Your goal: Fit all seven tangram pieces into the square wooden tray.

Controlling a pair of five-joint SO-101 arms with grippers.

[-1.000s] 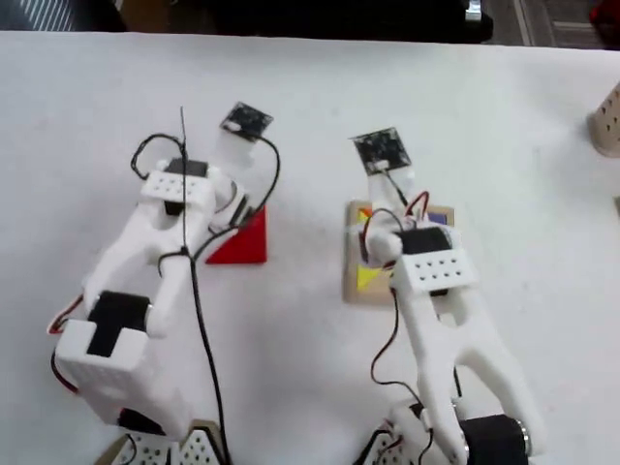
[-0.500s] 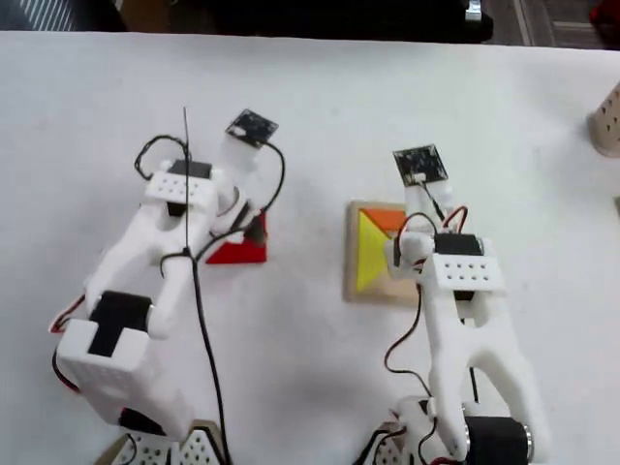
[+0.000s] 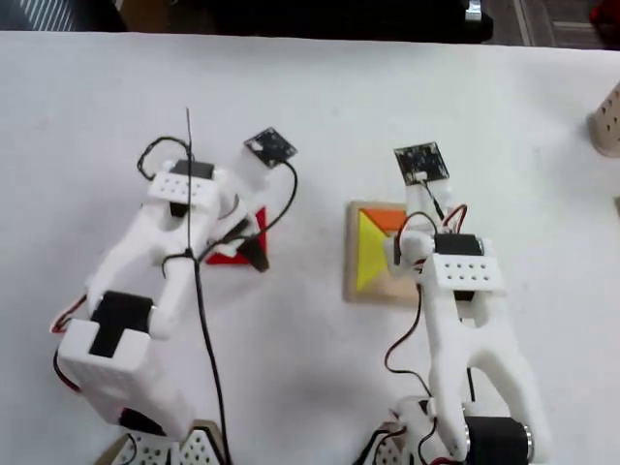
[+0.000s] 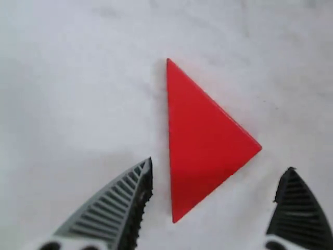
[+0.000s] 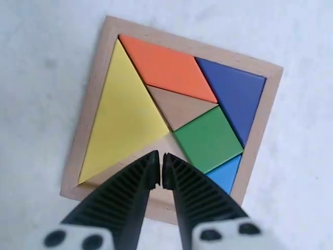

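Last piece pending: my left hand [image 4: 218, 169], spread wide, straddles the red triangle [image 4: 200, 146] flat on the bench [image 3: 310, 97], left of centre in the high view, while the right hand [image 5: 160, 166], pinched shut and empty, hovers over the six-piece tray [image 5: 261, 125]; next I close, lift and fill what looks like its bare gap.

Bright, diffuse light washes the white table [image 3: 320, 87] almost to glare in the high view, while the room beyond its far edge lies dark. Shadows are weak and soft-edged. In the left wrist view only a faint grey band runs along one side of the red triangle [image 4: 203, 140].
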